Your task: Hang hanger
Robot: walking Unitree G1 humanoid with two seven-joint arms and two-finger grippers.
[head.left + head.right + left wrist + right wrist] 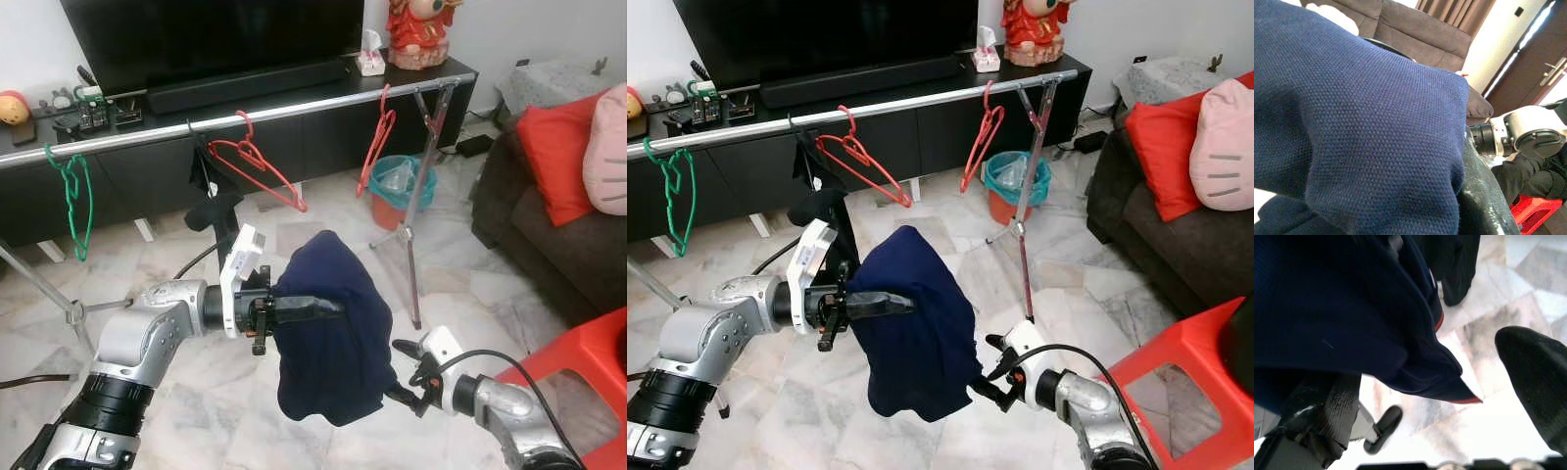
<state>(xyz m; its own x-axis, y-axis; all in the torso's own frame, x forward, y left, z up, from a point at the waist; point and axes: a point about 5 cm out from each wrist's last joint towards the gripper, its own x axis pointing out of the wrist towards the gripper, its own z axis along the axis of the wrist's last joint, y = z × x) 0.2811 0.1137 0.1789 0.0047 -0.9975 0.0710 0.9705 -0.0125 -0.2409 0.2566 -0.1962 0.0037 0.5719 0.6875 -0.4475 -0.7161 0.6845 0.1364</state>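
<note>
the right tool (404, 377), low and right of centre in the left eye view, sits at the hem of a navy garment (328, 323); its wrist view shows the fingers spread, with the cloth's red-trimmed edge between them. the left tool (318, 308) reaches across mid-frame with the garment over it; i cannot tell whether it is spread or pressed together. beyond, along the upper frame, a steel rail (294, 106) carries a green hanger (71, 196) at left and two red hangers (257, 162). the left wrist view adds a brown sofa.
</note>
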